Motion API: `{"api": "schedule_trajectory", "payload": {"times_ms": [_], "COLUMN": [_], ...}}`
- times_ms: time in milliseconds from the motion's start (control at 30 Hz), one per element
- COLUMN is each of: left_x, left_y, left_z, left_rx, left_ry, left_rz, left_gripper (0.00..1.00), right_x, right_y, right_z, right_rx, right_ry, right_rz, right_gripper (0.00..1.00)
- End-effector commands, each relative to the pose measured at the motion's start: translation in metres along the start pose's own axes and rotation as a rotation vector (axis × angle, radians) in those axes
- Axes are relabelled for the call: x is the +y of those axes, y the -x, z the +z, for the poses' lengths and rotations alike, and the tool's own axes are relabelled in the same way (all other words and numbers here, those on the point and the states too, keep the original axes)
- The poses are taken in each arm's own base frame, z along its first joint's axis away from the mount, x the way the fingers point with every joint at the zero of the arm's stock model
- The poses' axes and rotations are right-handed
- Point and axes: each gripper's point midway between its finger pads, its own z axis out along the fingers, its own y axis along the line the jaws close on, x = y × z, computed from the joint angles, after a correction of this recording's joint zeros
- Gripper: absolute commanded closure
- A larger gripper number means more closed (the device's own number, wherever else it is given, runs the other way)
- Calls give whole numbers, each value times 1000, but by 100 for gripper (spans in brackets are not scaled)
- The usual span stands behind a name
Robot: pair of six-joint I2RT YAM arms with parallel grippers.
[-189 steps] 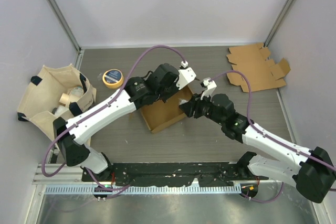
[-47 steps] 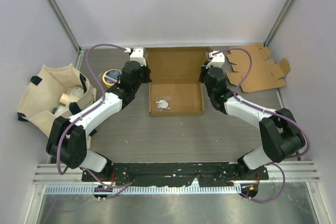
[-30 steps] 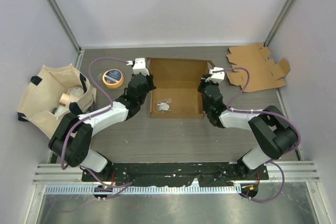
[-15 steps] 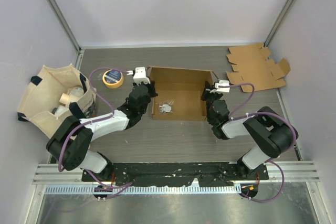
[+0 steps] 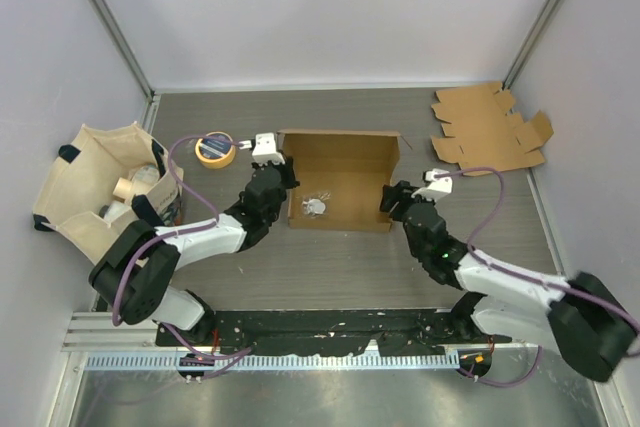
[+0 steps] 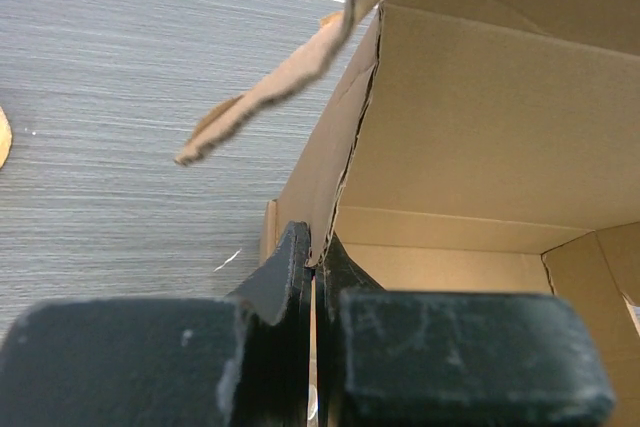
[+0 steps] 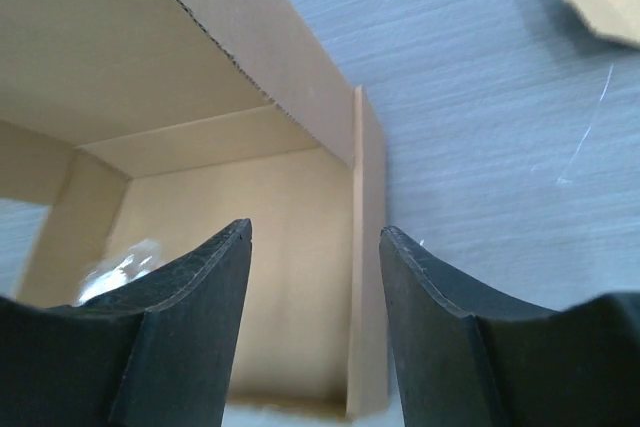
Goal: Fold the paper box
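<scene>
**Box position.** 1 paper box [image 5: 340, 182] sits mid-counter, open side up, front edge facing the arm bases. The rear panel stands up; the L and R side walls are raised. 1 small pale item [image 5: 314, 204] lies on the box floor, near the L wall.

**Fingers.**
- The left fingers [image 6: 288, 272] are pressed together on the top edge of the L wall, with cardboard pinched between them. A loose flap juts outward above that edge.
- The right fingers [image 7: 200, 287] are spread. The R wall's near end lies in the gap between them; contact w/ either finger can't be told.

**Clearances.**
- Bare counter [image 5: 330, 257] runs between the box front and the arm bases.
- A narrower strip runs behind the box to the back wall.
- A gap separates the R wall from the flat cardboard blank [image 5: 490, 129] in the far R corner; they are well apart.
- The tape roll [image 5: 214, 148] lies near the L wall, not touching it.
- The cloth bag [image 5: 105, 187] overhangs the L counter edge.

**Count.** Box x1, blank x1, tape roll x1, bag x1, arms x2.
</scene>
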Motion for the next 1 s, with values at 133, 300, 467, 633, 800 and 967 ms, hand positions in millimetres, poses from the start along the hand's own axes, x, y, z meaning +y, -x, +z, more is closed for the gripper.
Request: {"api": "schedule_trajectory", "payload": {"times_ms": [133, 300, 467, 633, 800, 967], "left_x": [8, 9, 8, 6, 8, 10], "left_y": [-12, -15, -15, -13, -12, -18], "left_z": [-2, -3, -1, 0, 0, 1], "left_rx": [14, 20, 22, 14, 9, 0], "left_ry": [35, 37, 32, 28, 35, 37], "left_rz": [31, 46, 48, 43, 56, 39], "left_gripper": [100, 100, 100, 100, 100, 100], "right_x": [1, 22, 58, 51, 53, 68], "right_y": [20, 103, 172, 207, 190, 160], "right_z": [-95, -98, -53, -5, 32, 51], "right_rx": [393, 285, 248, 263, 348, 418], "right_ry": [48, 105, 182, 146, 195, 264], "right_rz": [150, 109, 106, 160, 217, 306], "right_gripper": [39, 29, 19, 16, 17, 20]}}
